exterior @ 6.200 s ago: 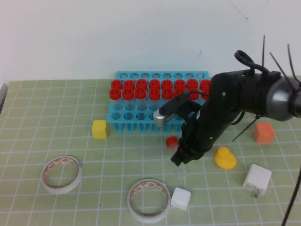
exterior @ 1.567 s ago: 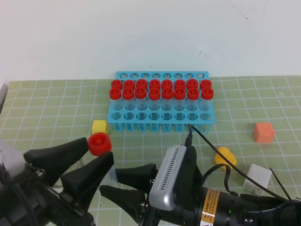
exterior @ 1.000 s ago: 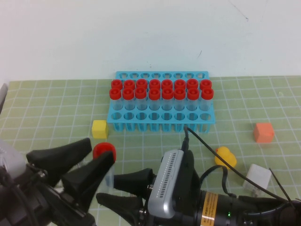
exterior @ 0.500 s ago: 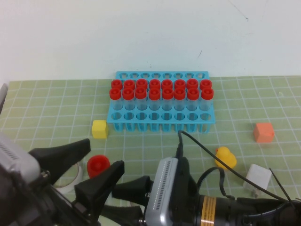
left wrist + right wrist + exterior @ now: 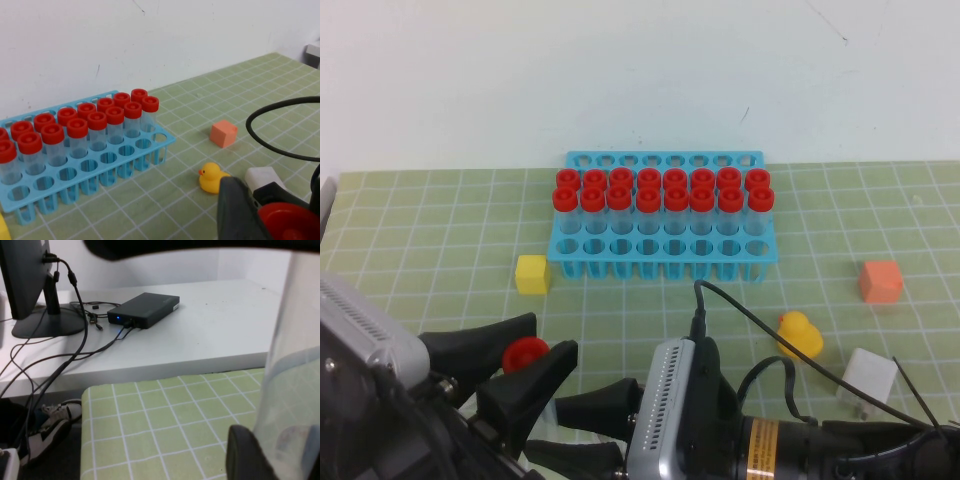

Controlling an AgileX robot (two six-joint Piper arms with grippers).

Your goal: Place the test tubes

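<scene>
Nearest the camera, the left claw (image 5: 552,338) sits low at the left of the green gridded mat (image 5: 420,220) that covers the bench. Its two dark fingers (image 5: 480,345) are closed about the red cap of a test tube (image 5: 525,353), one on each side and touching it. The left wrist view shows that cap (image 5: 287,222) tight against a finger. The tube's clear body runs down from the cap towards the right claw (image 5: 542,428), which lies just beside the left one at the bottom centre of the high view. In the right wrist view the clear body (image 5: 295,365) fills the space between that claw's fingers, and the lower finger (image 5: 250,450) presses against it. So both claws have hold of the one tube, held off the mat.

Farther out on the right, a white block (image 5: 867,378) lies on the mat, with a yellow duck (image 5: 800,335) near it. An orange cube (image 5: 880,282) sits well apart to the right, and a yellow cube (image 5: 532,273) sits on the left, just beside the front left corner of the blue rack (image 5: 660,268).

The rack stands across the middle of the mat. Two of its rows are filled with red-capped tubes (image 5: 662,190), standing upright. The row in front of them and the row behind are open holes. Behind it all is a white wall (image 5: 640,70).
</scene>
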